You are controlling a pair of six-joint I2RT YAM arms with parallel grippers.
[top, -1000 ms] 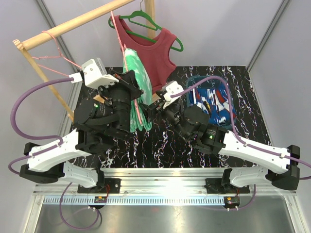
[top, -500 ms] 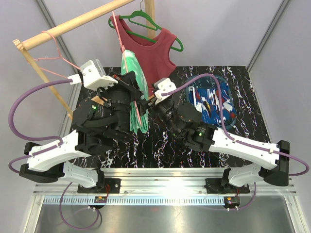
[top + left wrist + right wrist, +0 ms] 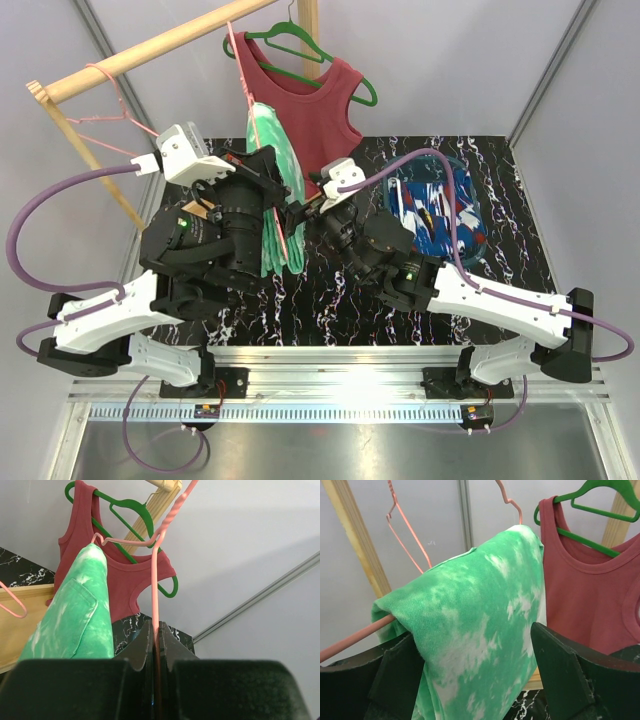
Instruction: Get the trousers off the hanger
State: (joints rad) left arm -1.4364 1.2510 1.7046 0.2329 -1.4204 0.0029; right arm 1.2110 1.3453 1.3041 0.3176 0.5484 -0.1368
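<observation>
The left fingers point(image 3: 142, 642) are clamped shut on the thin wire of the pink hanger point(image 3: 156, 580). The green-and-white trousers point(image 3: 470, 605) are draped over that hanger, above the tabletop point(image 3: 330, 290) and just beside a red tank top point(image 3: 320, 110) hung on a green hanger point(image 3: 300, 45). The right fingers point(image 3: 560, 675) are spread wide, one on each side of the green cloth, and nothing is gripped by them. The blue patterned trousers point(image 3: 435, 205) are seen lying in a tub at the right, well apart from the pink hanger.
</observation>
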